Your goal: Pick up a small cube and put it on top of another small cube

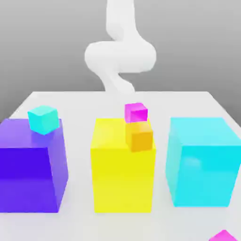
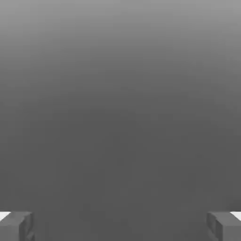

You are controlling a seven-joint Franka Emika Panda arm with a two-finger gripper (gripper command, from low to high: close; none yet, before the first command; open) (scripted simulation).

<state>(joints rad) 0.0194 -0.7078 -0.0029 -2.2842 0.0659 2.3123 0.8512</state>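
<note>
White table point(image 1: 188, 101), pink cube point(image 1: 136, 112) behind orange cube point(image 1: 140, 135) — not stacked

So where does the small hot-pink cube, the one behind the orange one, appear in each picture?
Exterior view: the small hot-pink cube is near the centre, resting behind the small orange cube, on the big yellow cube.
Hand view: the camera looks past the open claw at plain grey, with a fingertip in each lower corner.
Shared landmark: the plain grey backdrop.
</note>
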